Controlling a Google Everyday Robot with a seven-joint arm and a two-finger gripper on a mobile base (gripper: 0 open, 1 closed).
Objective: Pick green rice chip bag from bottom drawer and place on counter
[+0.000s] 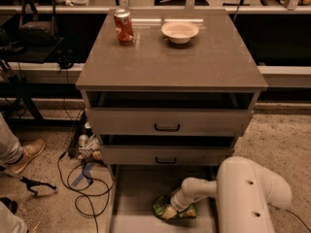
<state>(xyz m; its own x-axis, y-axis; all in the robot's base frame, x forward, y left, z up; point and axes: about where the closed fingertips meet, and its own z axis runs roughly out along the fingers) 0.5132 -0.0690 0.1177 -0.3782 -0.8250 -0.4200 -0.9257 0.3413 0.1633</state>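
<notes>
The green rice chip bag (pixel 163 206) lies on the floor of the open bottom drawer (pixel 136 188), towards its front right. My gripper (pixel 171 210) reaches down into that drawer from the right and sits right on the bag, covering its middle. The white arm (pixel 243 193) fills the lower right of the view. The counter (pixel 170 57) is the grey-brown top slab of the cabinet, well above the gripper.
A red soda can (pixel 124 26) and a white bowl (pixel 180 31) stand at the back of the counter. Two upper drawers with black handles (pixel 167 127) are slightly open. Cables (pixel 80 178) and a person's shoe (pixel 26 154) lie on the floor at left.
</notes>
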